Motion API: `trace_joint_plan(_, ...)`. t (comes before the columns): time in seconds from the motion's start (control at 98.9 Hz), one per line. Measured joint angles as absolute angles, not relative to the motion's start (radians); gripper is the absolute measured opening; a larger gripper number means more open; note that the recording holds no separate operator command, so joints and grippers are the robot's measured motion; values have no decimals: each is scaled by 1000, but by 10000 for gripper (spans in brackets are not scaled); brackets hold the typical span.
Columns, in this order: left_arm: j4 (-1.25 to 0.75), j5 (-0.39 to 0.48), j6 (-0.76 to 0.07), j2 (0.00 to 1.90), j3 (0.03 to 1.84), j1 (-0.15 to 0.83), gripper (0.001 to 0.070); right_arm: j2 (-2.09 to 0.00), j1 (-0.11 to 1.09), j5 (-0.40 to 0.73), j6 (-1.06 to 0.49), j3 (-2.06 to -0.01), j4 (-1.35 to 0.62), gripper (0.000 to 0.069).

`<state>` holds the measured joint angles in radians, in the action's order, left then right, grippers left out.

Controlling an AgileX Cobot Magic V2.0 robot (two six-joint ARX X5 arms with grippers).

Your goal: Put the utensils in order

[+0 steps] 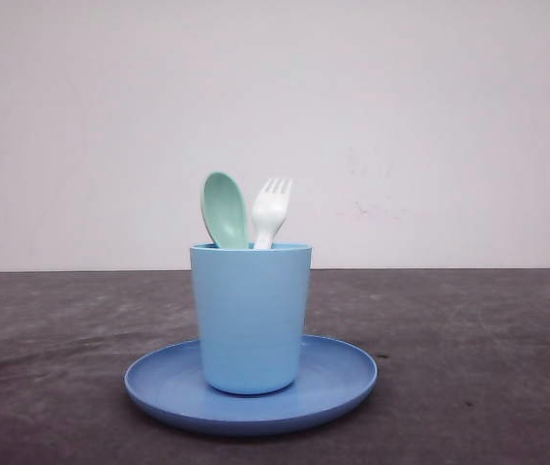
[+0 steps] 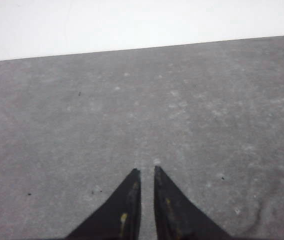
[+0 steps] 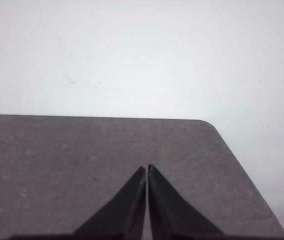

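Spoon: the mint-green spoon (image 1: 224, 209) stands handle-down in the light blue cup (image 1: 251, 320), its oval bowl above the rim, leaning slightly to the left in the front view.
Fork: the white fork (image 1: 270, 211) stands in the same cup just to the right of the spoon, tines up, tilted a little to the right; the two heads are close together, and I cannot tell whether they touch.
Cup: upright, near the middle of the round blue plate (image 1: 343, 387).
Plate: flat on the dark grey table (image 1: 488, 339), central in the front view, before a pale wall (image 1: 430, 116).
Left gripper: the left gripper (image 2: 146, 172) has its dark fingers (image 2: 124, 210) drawn nearly together, with a thin sliver of table showing between the tips; they grip nothing and sit over bare tabletop.
Right gripper: the right gripper (image 3: 147, 168) has its fingers (image 3: 167, 210) pressed together at the tips, gripping nothing, over bare table near a rounded corner of the table.
Utensils versus grippers: neither wrist view shows the spoon, fork, cup or plate in front of the fingers, so how far each gripper is from the utensils cannot be told.
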<state>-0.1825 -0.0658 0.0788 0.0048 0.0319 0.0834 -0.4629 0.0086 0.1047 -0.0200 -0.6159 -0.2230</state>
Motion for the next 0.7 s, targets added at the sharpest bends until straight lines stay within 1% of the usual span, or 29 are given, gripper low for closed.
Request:
trace_joint_plan(0.081, -183, -66, 79, 5, 32, 83, 24, -410, -15, 98, -23, -515, -185, 7)
trace_joint_plan(0.273, -183, -66, 79, 5, 32, 83, 24, -244, -22, 96, -27, -278, -103, 6)
trace_joint_plan(0.475, -183, -66, 79, 5, 32, 83, 24, -76, -23, 75, -27, -77, -93, 6)
trace_joint_plan(0.556, -183, -66, 79, 5, 32, 83, 24, -26, -23, 61, -26, -15, -96, 6)
trace_joint_plan(0.596, -183, -66, 79, 5, 32, 83, 24, -10, -23, 54, -25, -15, -134, 6)
trace_joint_plan(0.698, -183, -67, 79, 5, 32, 83, 24, -5, -27, 53, -24, -15, -143, 6)
